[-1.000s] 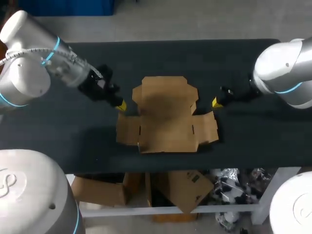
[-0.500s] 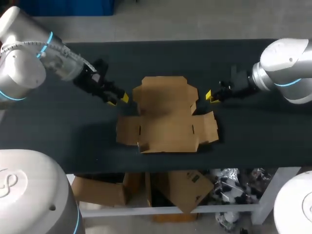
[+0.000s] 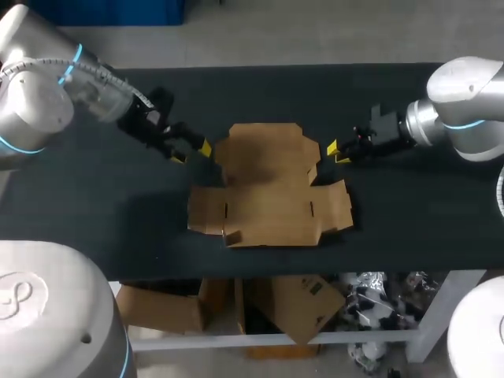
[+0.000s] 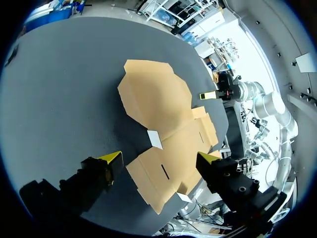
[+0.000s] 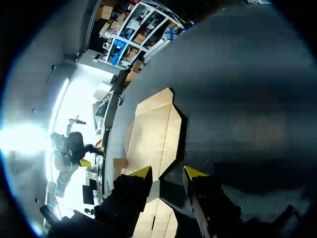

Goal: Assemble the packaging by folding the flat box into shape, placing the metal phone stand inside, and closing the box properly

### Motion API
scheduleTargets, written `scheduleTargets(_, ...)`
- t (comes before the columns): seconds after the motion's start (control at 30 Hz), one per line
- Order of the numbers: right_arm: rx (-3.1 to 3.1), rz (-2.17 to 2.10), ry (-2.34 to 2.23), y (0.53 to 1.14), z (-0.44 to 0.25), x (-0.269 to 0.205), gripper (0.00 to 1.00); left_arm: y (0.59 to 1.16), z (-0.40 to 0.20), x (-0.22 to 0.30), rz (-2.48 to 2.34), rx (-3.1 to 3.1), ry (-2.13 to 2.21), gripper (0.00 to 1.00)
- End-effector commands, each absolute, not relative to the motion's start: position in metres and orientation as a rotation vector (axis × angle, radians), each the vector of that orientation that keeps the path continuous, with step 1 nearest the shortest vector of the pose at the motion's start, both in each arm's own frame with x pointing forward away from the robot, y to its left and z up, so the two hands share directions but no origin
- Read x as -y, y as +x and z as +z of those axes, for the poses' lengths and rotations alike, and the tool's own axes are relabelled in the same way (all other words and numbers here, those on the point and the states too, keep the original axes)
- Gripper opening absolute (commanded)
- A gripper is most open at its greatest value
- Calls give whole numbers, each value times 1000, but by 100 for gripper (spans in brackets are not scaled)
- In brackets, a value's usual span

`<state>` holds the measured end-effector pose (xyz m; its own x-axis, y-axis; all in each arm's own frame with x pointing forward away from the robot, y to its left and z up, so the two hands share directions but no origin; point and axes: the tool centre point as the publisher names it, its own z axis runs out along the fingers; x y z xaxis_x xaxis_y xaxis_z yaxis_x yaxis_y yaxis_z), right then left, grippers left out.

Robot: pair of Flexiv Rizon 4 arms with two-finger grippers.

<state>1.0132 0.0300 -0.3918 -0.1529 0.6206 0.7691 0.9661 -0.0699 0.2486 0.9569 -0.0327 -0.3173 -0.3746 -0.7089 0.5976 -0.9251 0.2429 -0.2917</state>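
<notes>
The box (image 3: 268,185) lies flat and unfolded in the middle of the worktop (image 3: 409,213), a little towards my edge. My left hand (image 3: 192,153) hovers just beside the box's left side, spread wide and empty. My right hand (image 3: 337,153) hovers just beside its right side, also apart and holding nothing.

A wide table (image 3: 260,87) with a matte black top stretches across the whole view, its far edge running straight.
</notes>
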Motion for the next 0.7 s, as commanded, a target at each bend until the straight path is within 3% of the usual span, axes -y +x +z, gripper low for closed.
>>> scheduleTargets(0.03,1660,-1206,-1538,1022,-396,-30,44,961,-315,33,874,2182,1505,100)
scheduleTargets(0.1,1647,-1192,-1558,1024,-395,-31,49,962,-314,33,875,2184,1507,100)
scheduleTargets(0.7,1529,-1135,-1683,1032,-398,-34,47,967,-304,31,916,2201,1500,100)
